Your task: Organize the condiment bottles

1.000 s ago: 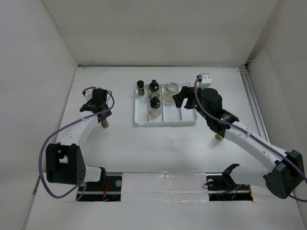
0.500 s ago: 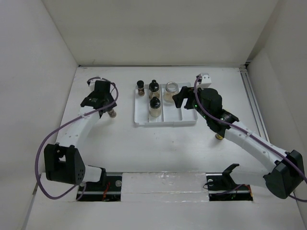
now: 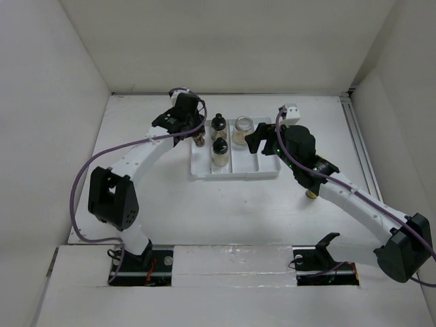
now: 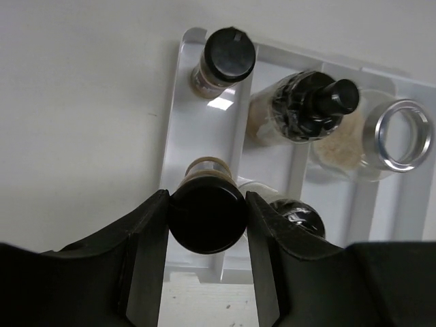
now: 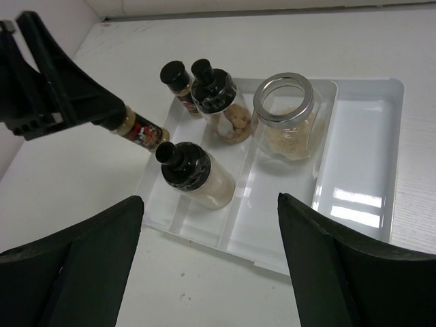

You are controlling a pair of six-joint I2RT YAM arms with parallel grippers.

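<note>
My left gripper [image 4: 208, 204] is shut on the black cap of a slim brown spice bottle [image 4: 204, 170], held tilted at the left compartment of the white tray [image 3: 267, 170]. From the right wrist that bottle [image 5: 139, 129] slants down from the left gripper [image 5: 109, 117]. In the tray stand another slim bottle [image 4: 225, 60], two round black-capped jars [image 5: 218, 95] [image 5: 194, 174] and a clear silver-lidded jar [image 5: 289, 119]. My right gripper [image 3: 262, 139] hangs open above the tray's near right part, holding nothing. An amber bottle [image 3: 312, 193] stands on the table under the right arm.
The tray's rightmost compartment [image 5: 361, 163] holds nothing. White walls [image 3: 61, 102] close in the table on three sides. A small white block [image 3: 291, 111] sits on top of my right gripper.
The left arm has swung from the table's left side to the tray, carrying the slim spice bottle. The right arm has stayed where it was.
</note>
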